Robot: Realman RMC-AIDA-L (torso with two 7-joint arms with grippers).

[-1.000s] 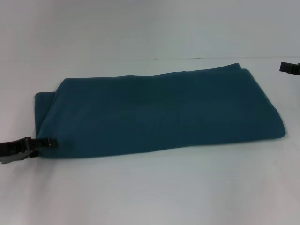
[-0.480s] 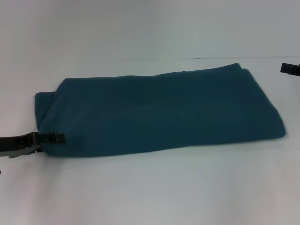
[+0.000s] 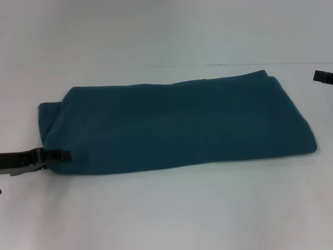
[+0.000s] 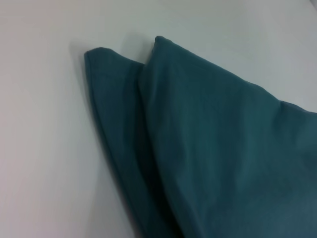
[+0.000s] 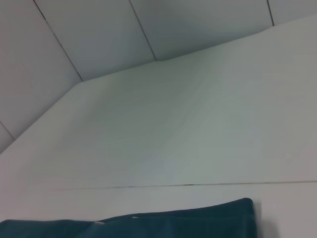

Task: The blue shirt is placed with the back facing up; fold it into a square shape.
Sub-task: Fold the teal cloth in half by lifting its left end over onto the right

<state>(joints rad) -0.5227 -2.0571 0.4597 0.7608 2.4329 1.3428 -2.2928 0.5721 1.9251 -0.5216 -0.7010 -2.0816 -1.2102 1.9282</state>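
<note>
A folded blue shirt [image 3: 177, 125] lies as a wide band on a white table [image 3: 171, 208], with bare tabletop all around it. The left gripper [image 3: 61, 155] meets the shirt's near left corner, fingers closed on the fabric edge. The right gripper [image 3: 322, 76] sits beyond the shirt's far right corner, apart; its opening cannot be told.

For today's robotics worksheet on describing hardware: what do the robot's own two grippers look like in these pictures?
In the head view, the left gripper is a slim black piece with a grey, clip-like metal section behind its narrow tip, at the near left corner of the blue shirt. Only a small black blocky end of the right gripper shows, at the picture's right edge. No cables or markings are visible.
</note>
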